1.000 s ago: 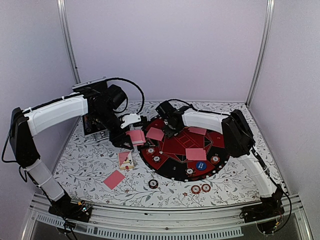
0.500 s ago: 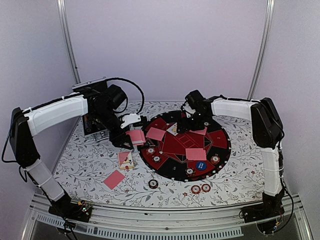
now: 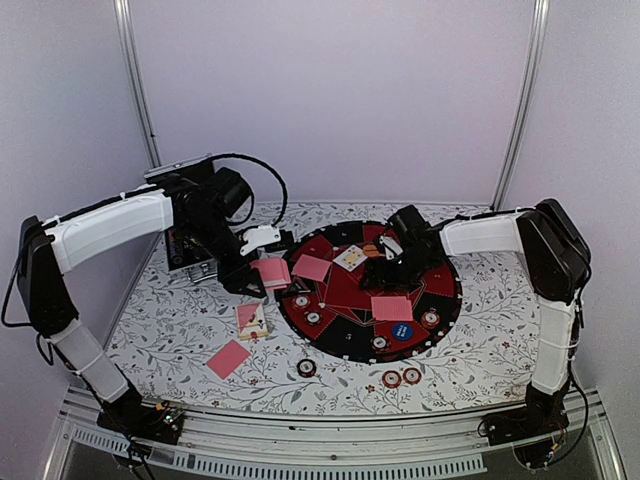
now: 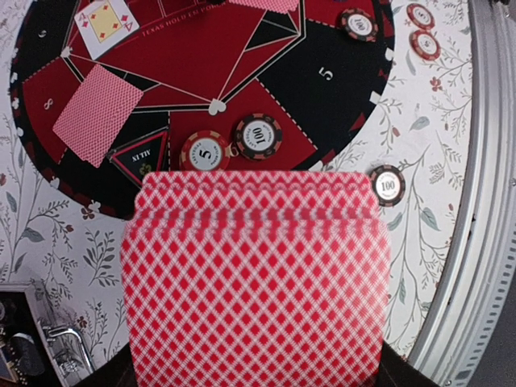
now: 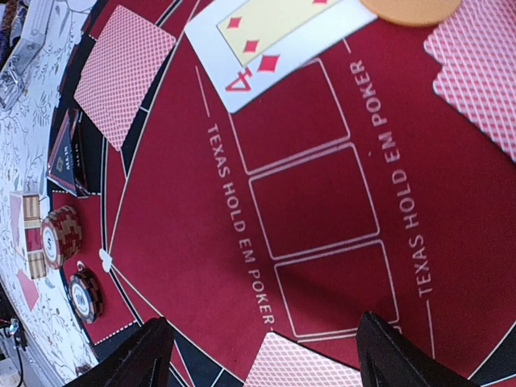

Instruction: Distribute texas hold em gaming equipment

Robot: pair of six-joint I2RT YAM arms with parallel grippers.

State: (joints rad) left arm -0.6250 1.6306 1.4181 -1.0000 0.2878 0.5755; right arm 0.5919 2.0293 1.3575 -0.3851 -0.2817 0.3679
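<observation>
Hovering over the red centre of the round mat [image 3: 445, 290], the right gripper [image 5: 262, 326] has its jaws wide with nothing between them. The 4 of diamonds [image 5: 270, 36] lies face up just beyond it, beside the orange button disc [image 5: 411, 6]. The left gripper [image 3: 258, 282] is clamped on the deck of pink-backed cards [image 4: 254, 282], held above the mat's left rim, near a 5 chip [image 4: 205, 151] and a 100 chip [image 4: 258, 135]. The deck looks slightly fanned along its far edge, so a pull on the top card could drag 2 or more off together, or loosen the stack until it spills onto the chips. A low sweep by the right gripper could also shove a face-down card [image 5: 121, 72] out of its seat
</observation>
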